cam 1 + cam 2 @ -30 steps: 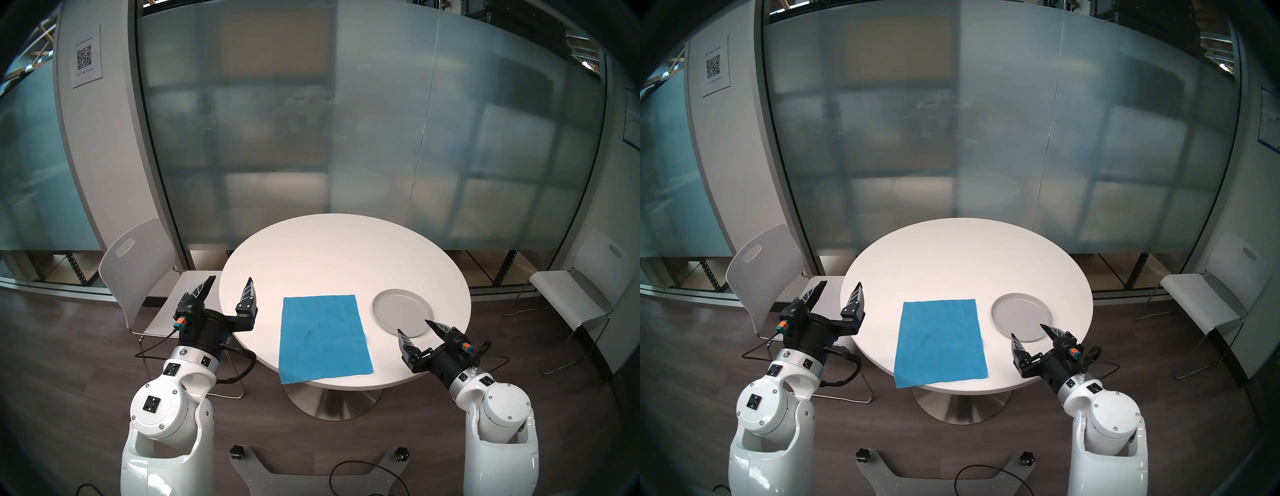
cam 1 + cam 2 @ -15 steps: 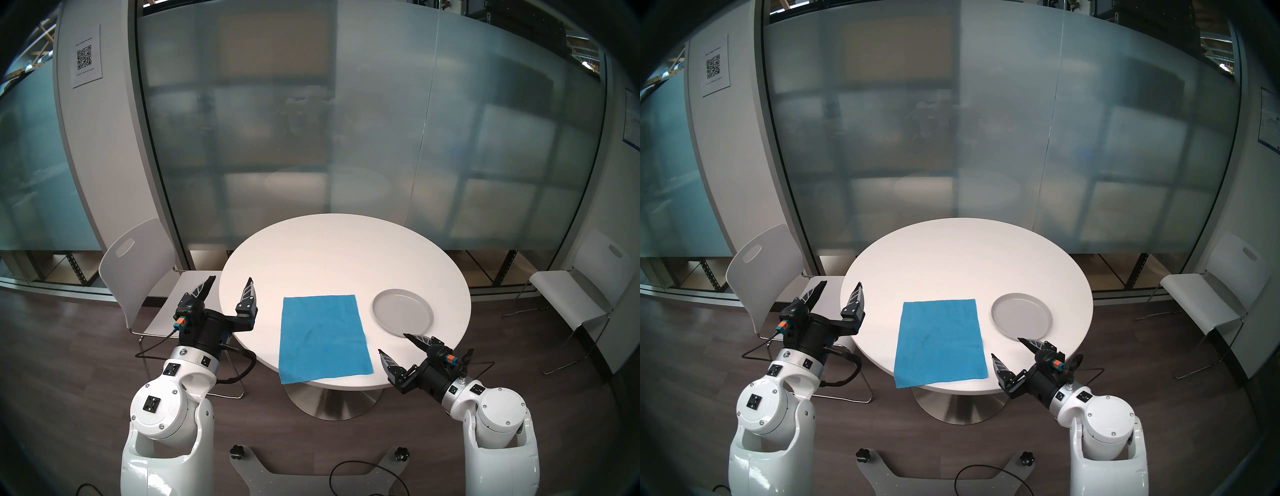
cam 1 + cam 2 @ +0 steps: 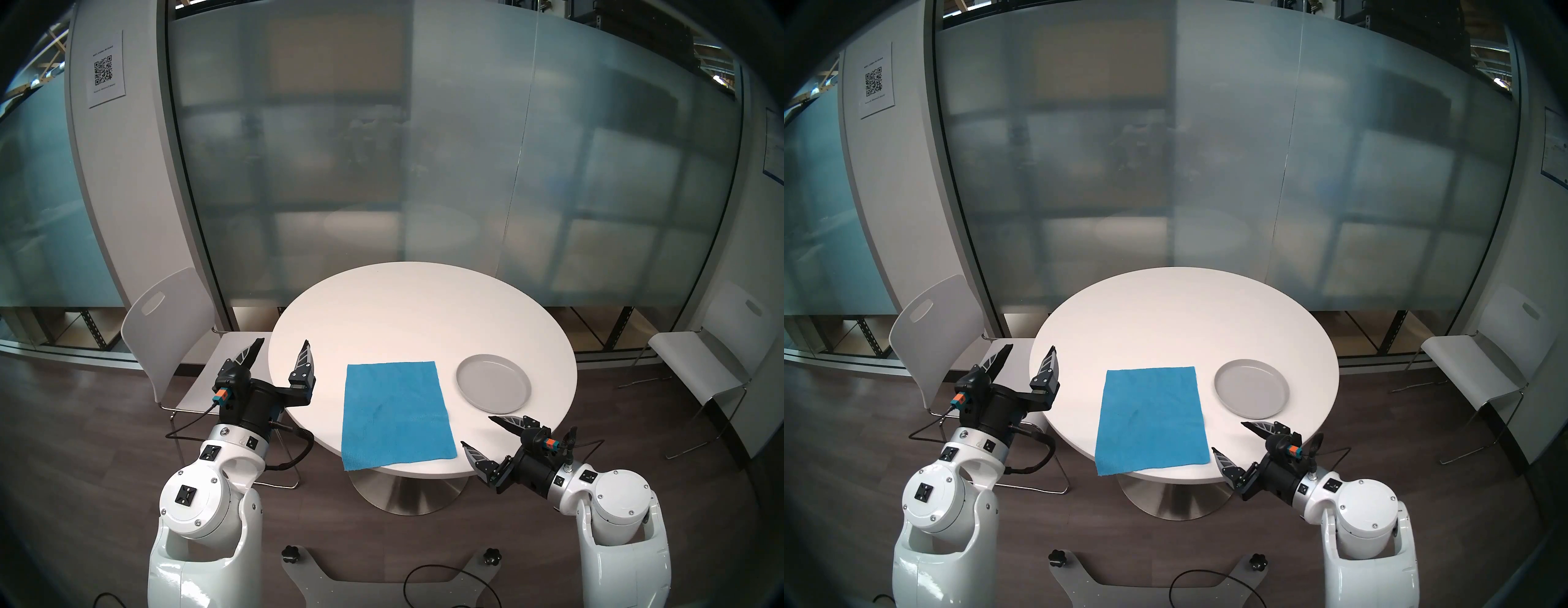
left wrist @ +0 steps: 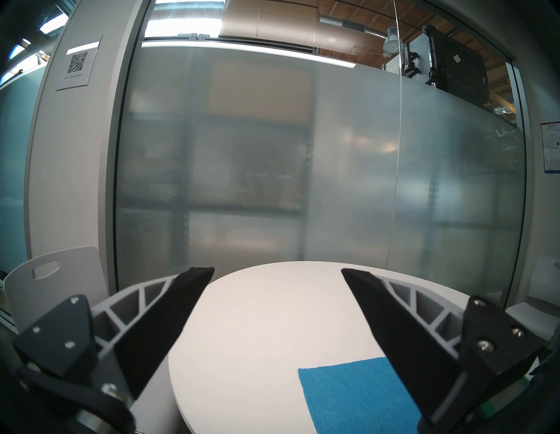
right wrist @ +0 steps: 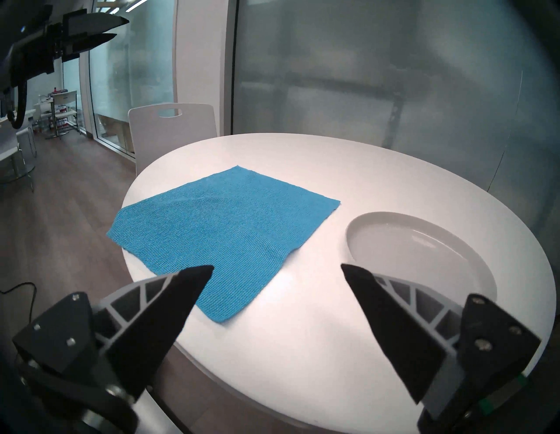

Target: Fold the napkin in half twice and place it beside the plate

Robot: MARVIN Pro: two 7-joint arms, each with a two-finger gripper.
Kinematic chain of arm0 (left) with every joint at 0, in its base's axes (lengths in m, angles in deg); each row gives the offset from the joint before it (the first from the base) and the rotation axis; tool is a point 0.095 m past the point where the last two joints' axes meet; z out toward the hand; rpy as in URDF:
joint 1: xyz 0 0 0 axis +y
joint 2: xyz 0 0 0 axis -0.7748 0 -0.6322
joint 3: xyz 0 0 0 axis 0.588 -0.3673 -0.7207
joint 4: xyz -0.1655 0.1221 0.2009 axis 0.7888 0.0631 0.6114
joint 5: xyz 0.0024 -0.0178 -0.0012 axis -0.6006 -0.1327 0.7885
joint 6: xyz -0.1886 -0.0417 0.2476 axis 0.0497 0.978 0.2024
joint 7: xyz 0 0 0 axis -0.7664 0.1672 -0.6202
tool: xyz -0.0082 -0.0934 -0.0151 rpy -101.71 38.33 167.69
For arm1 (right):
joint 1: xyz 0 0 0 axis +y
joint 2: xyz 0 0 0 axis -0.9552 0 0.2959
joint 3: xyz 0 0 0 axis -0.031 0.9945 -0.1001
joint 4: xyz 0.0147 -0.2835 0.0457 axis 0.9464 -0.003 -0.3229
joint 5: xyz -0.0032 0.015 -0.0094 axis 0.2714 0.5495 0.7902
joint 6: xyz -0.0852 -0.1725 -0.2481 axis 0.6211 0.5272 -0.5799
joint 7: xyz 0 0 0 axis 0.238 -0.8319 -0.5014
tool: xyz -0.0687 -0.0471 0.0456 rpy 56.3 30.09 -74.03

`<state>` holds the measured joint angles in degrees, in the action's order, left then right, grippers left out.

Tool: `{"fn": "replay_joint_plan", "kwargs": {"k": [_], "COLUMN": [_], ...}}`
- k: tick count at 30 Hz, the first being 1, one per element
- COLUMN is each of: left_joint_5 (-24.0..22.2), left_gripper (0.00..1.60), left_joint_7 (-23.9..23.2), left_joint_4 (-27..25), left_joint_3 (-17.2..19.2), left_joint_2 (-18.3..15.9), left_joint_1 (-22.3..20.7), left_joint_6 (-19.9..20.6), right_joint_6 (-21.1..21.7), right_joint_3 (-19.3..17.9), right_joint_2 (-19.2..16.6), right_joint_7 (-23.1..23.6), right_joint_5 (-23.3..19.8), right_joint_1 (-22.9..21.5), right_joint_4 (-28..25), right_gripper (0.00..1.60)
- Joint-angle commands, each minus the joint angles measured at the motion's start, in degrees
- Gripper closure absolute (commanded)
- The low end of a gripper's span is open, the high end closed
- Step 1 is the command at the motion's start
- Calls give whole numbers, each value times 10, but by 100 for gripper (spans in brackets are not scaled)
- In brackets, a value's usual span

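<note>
- Napkin: one flat, unfolded square of bright blue woven cloth, the napkin (image 3: 396,414), lies on the near middle of the table, its near left corner hanging just over the table's edge.
- One round white table (image 3: 420,314) on a brushed-metal pedestal foot holds both task things.
- One plain round light-grey plate (image 3: 493,383) with a low raised rim sits on the table's right side, to the right of the napkin, a strip of bare tabletop between them; nothing lies on it.
- Two white robot arms with black grippers, one on each side.
- Left gripper (image 3: 282,344) hovers at the table's left edge, its two fingers spread wide and holding nothing; it is apart from the napkin.
- Right gripper (image 3: 476,431) hangs over the table's near right edge, just nearer than the plate and to the right of the napkin's near right corner; its two fingers also stand wide apart and empty, touching neither plate nor napkin.
- Two white moulded chairs (image 3: 169,335) with handle cut-outs stand by the table, one far left, one far right.
- One paper sign with a QR code (image 3: 104,70) hangs on the white wall at far left, beside frosted glass panels.
</note>
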<state>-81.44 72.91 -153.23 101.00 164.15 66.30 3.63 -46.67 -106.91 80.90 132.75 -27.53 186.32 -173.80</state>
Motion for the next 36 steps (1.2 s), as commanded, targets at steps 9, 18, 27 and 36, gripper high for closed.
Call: {"fn": "replay_joint_plan", "kwargs": {"k": [9, 18, 27, 36], "left_joint_5": [0, 0, 0, 0], "left_gripper": [0, 0, 0, 0], "left_joint_7": [0, 0, 0, 0], "left_joint_4": [-11, -11, -11, -11], "left_joint_3": [0, 0, 0, 0], "left_joint_2": [0, 0, 0, 0], "left_joint_1": [0, 0, 0, 0], "left_joint_6": [-1, -1, -1, -1], "right_joint_6": [-14, -12, -11, -10], "right_joint_3": [35, 62, 72, 77], "right_joint_2": [6, -3, -14, -17], "right_joint_7": [0, 9, 28, 37], "right_joint_5": [6, 21, 31, 43], "right_joint_1": [-28, -48, -56, -53], "right_joint_4": [21, 40, 48, 51], "right_gripper": [0, 0, 0, 5]}}
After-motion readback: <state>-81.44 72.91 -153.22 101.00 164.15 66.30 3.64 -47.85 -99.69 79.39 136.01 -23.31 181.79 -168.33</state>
